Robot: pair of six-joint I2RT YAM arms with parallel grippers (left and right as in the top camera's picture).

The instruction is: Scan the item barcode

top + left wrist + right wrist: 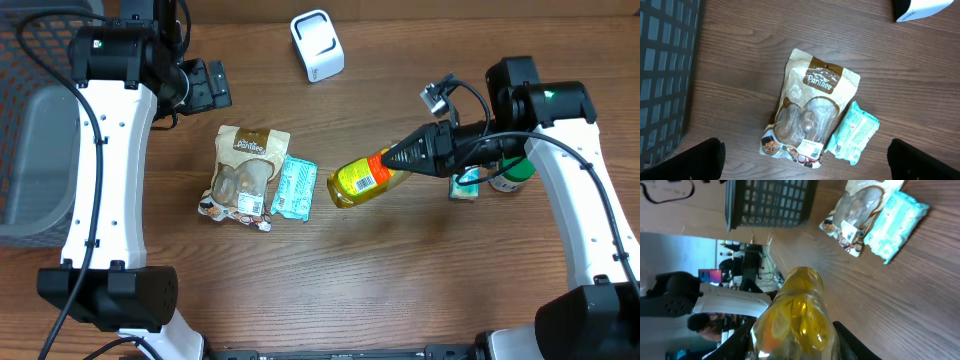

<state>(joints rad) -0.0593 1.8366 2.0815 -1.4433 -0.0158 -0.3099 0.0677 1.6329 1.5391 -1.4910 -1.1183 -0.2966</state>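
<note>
Plainly, the right gripper (405, 158) is clamped on the neck end of the yellow bottle (360, 180), which looks lifted off the table. The bottle's long axis runs from the fingers out to the left, tipped slightly toward the near edge, with a printed label facing up. The white scanner (317, 45) stands well apart, beyond the bottle toward the far edge and a little left. The left gripper (205, 85) is spread wide and empty, so I judge the carry falls to the right arm.

The yellow bottle (362, 181) is held sideways, label up, well apart from the white scanner (317, 45).
</note>
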